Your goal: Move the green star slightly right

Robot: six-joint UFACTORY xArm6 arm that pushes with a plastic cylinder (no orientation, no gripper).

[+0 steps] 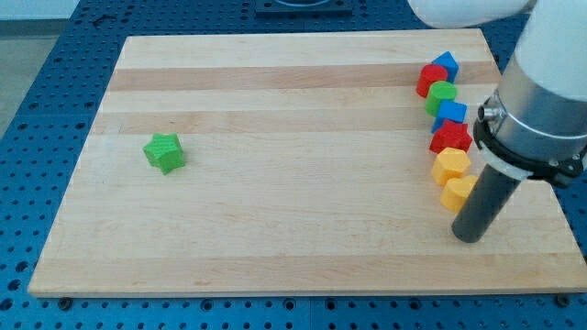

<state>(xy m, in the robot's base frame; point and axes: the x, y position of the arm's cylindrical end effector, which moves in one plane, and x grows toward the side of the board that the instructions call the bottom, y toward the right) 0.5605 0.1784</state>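
Note:
The green star (164, 152) lies alone on the wooden board (293, 229) at the view's left. My tip (469, 237) rests on the board at the view's lower right, far to the right of the star. It sits just below and right of the lower yellow block (458, 192), close to it; I cannot tell if they touch.
A column of blocks runs down the view's right: a blue block (447, 63), a red block (430, 79), a green round block (441, 95), a blue block (450, 113), a red block (450, 138), two yellow blocks (451, 165). The arm's body (541, 101) overhangs the right edge.

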